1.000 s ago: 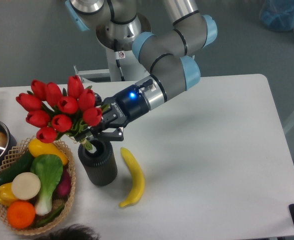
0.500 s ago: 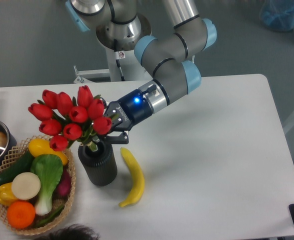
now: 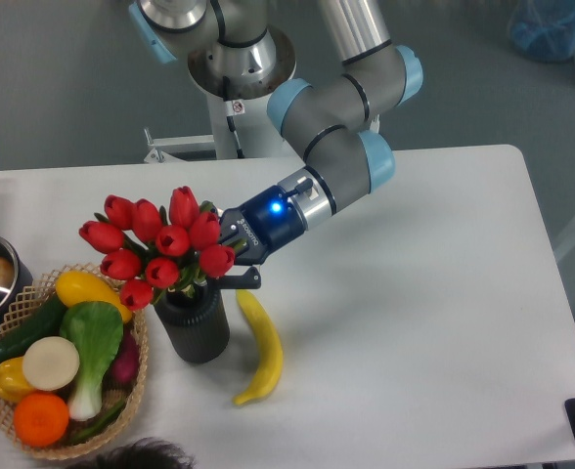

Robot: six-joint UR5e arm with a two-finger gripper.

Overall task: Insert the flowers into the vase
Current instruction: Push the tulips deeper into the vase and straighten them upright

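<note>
The flowers (image 3: 160, 249) stand with their stems in the mouth of the vase (image 3: 192, 322), heads leaning left over the basket (image 3: 121, 293); the gripper (image 3: 231, 262) clasps the stems (likely light, springy plastic), the best hold, low under the top-heavy heads

- The flowers (image 3: 160, 246): red buds, green leaves.
- The vase (image 3: 193, 327): matte dark grey-black.
- The banana (image 3: 259, 347): yellow, on the white table (image 3: 415, 313).
- The basket (image 3: 131, 376), near left: tan weave.
- The gripper (image 3: 231, 266): black, with a blue light behind it.
</note>
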